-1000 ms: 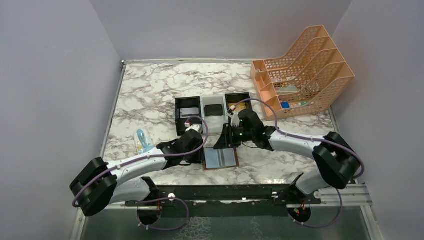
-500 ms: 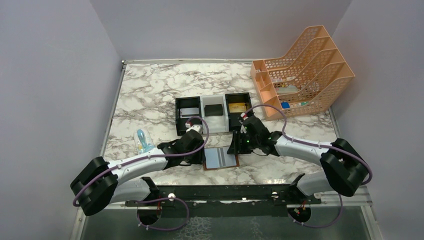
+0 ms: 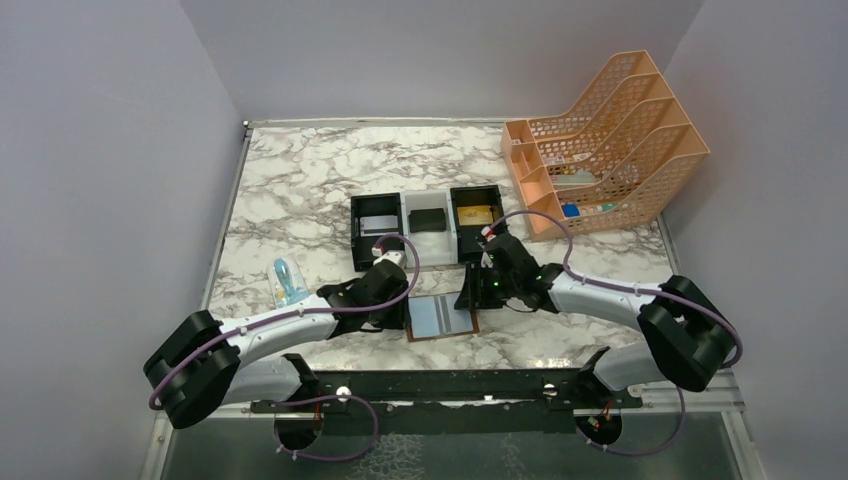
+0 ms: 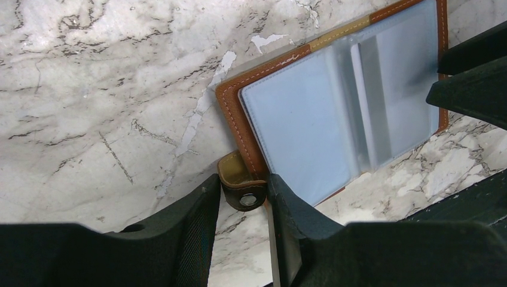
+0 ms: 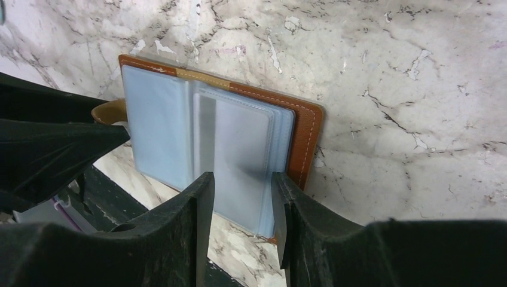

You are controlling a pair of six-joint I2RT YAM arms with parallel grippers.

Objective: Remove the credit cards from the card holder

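Observation:
The brown card holder (image 3: 443, 318) lies open on the marble near the front edge, its pale blue pockets (image 4: 311, 119) facing up. My left gripper (image 4: 241, 185) is at its left side, part open, with the snap tab (image 4: 242, 179) between its fingers. Over the holder's right page (image 5: 239, 143) hangs my right gripper (image 5: 242, 182), open, with nothing between its fingers. Both credit cards lie in the black-and-white tray (image 3: 403, 208): the silver one (image 3: 377, 222) in the left compartment, the gold one (image 3: 474, 214) in the right.
A small black block (image 3: 428, 219) sits in the tray's middle compartment. An orange mesh file rack (image 3: 600, 140) stands at the back right. A small blue object (image 3: 288, 280) lies behind my left arm. Side walls close in the table.
My right gripper has moved down from above the card holder to its right side. The gold card now shows in the tray's right compartment. The left arm has barely moved.

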